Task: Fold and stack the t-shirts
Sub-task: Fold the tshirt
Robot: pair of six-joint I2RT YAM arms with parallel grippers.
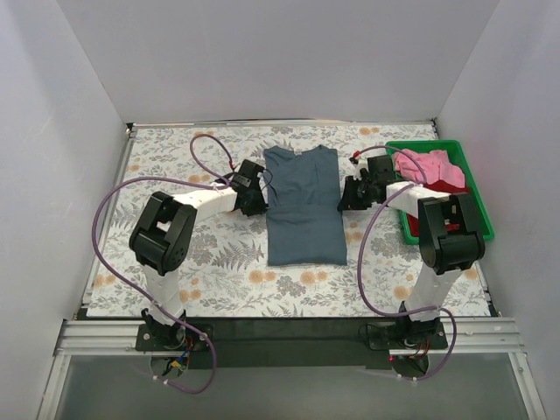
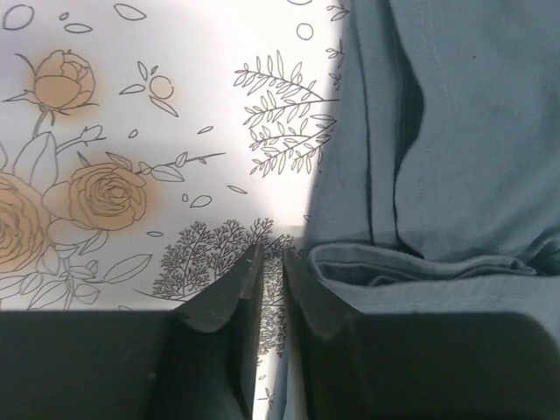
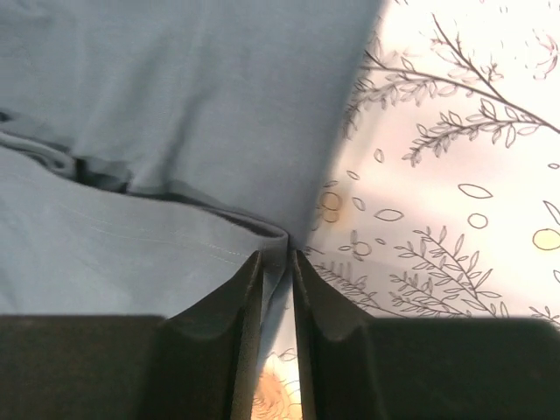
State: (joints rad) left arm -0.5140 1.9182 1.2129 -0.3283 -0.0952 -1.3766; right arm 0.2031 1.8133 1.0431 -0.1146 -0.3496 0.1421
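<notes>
A: Count?
B: Three shirts. The blue shirt (image 1: 302, 210) lies flat mid-desk (image 1: 175, 157), sleeves folded in. The pink shirt (image 1: 422, 164) and red shirt (image 1: 451, 178) sit in one bin (image 1: 479, 197) at the far right corner. Two arms.
A: Pose?
B: Elbows bent, wrists turned inward, low at the blue shirt's side edges. The left fingers (image 1: 259, 205) are nearly closed beside the left hem, only desk print in the gap. The right fingers (image 1: 345, 201) are part open at the right hem.

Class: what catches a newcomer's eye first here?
The slate blue-grey cloth t-shirt, folded narrow at centre, with the left pincer and right pincer at its side edges. On the right, a green plastic bin holds a pink cloth shirt and a dark red cloth shirt.
</notes>
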